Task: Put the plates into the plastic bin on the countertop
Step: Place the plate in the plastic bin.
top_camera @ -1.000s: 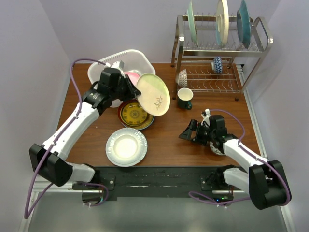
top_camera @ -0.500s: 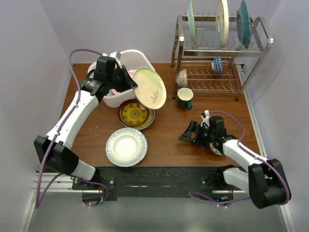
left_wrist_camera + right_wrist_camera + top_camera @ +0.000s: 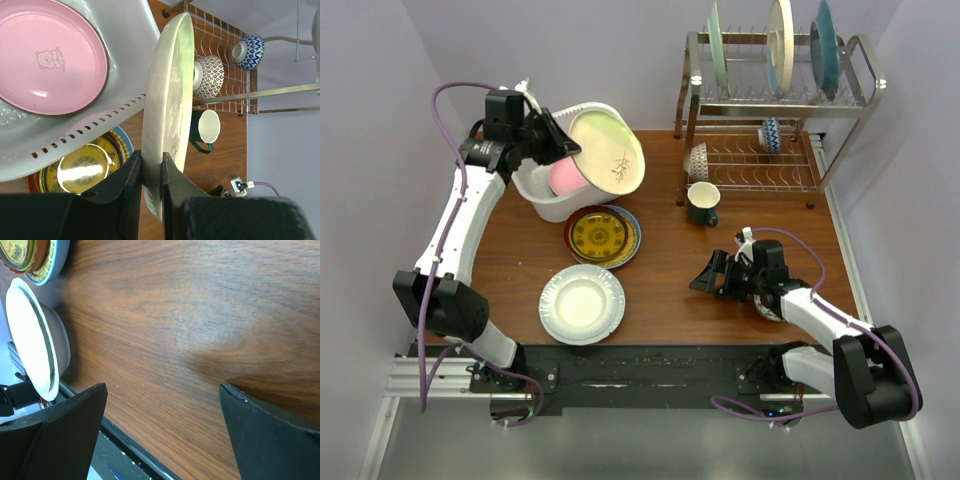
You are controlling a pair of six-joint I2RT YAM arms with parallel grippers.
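Left gripper [image 3: 151, 165] fingers [image 3: 131, 175] closed to a narrow gap, pinching the left rim of the cream plate [image 3: 170, 100], nothing else in them. The grip takes only a thin bit of rim while the whole disc stands out past it, so I'd say the plate could swing or slip in the pinch. Its free edge could also clip the bin [image 3: 542, 200] rim on the way down, or it could drop hard onto the pink plate [image 3: 50, 55] lying inside and chip. The plate sits in the air over the bin's right rim, upper left of the top view, partly above the opening. It is tilted steeply, not flat: the sprig-marked face looks up and to the right, the back toward the bin. It is round, so it has no true long axis; in the top view the oval runs upper left to lower right, and in the left wrist view it is nearly edge-on, top to bottom. Right gripper [image 3: 712, 275] wide open, empty, low over the countertop [image 3: 660, 290], lower right. Yellow plate [image 3: 602, 236] and white plate [image 3: 582, 303] not yet binned.
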